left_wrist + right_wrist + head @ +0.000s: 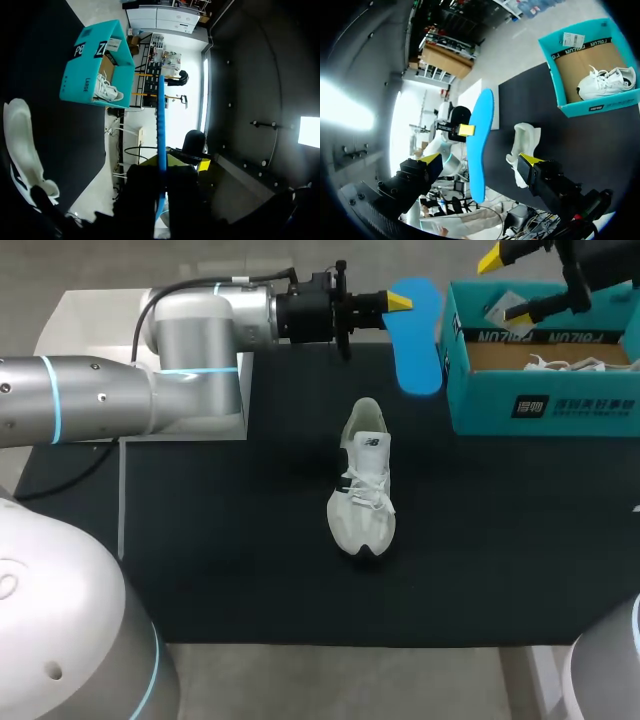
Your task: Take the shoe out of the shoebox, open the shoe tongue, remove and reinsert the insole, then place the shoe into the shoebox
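Head view evenly lit, shoe bright against black mat, faint shadows. Wrist views dim, blown-out glare patches behind.

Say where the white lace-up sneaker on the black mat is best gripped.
Probably the heel collar, from straight above. The white lace-up sneaker stands upright on its sole with its opening facing up at the far end, so one pincer finger could slip inside and the other close behind the heel.

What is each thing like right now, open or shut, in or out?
Left end effector, shut on the blue insole.
Right end effector, open, holding nothing.
Insole, out of the shoe, held in the air.
Shoe, out of the box, standing on the mat.
Shoebox, open, second shoe inside.
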`<state>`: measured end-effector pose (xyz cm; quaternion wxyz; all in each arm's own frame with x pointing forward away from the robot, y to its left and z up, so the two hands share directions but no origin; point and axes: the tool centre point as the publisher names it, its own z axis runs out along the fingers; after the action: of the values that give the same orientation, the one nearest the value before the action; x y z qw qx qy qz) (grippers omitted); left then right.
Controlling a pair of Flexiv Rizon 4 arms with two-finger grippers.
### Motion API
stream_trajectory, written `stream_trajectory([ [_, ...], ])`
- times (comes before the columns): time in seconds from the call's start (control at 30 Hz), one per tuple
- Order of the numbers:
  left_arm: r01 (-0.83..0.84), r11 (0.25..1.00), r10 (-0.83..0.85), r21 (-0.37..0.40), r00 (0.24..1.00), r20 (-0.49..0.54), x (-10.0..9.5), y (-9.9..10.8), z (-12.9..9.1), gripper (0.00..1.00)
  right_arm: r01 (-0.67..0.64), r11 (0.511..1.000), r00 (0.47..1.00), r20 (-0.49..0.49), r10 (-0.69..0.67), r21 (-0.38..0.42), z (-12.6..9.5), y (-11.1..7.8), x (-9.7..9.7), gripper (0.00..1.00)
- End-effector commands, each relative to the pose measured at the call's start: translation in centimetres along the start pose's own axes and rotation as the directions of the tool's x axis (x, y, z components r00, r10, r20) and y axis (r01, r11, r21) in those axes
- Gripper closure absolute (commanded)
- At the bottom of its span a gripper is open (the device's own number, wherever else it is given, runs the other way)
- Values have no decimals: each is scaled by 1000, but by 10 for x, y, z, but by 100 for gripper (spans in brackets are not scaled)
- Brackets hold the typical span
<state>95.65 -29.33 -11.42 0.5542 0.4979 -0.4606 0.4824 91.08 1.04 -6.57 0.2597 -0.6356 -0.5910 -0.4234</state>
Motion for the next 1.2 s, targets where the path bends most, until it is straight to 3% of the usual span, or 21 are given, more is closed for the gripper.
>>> stream_trajectory([
  [0.03,-1,1000,1,-2,1000,-1,-1,-1,0,100,9,1000,948,-319,-5,13,13,-6,-13,0],
  [0.97,-1,1000,1,-2,1000,-1,-1,-1,0,100,-35,999,948,-316,38,15,15,-13,-20,0],
  [1.07,-238,971,237,-8,969,-63,6,6,-3,100,-35,999,948,-316,38,15,15,-13,-20,0],
  [1.2,-592,800,599,94,796,-88,11,20,-8,100,-35,999,948,-316,38,15,15,-13,-20,0],
])
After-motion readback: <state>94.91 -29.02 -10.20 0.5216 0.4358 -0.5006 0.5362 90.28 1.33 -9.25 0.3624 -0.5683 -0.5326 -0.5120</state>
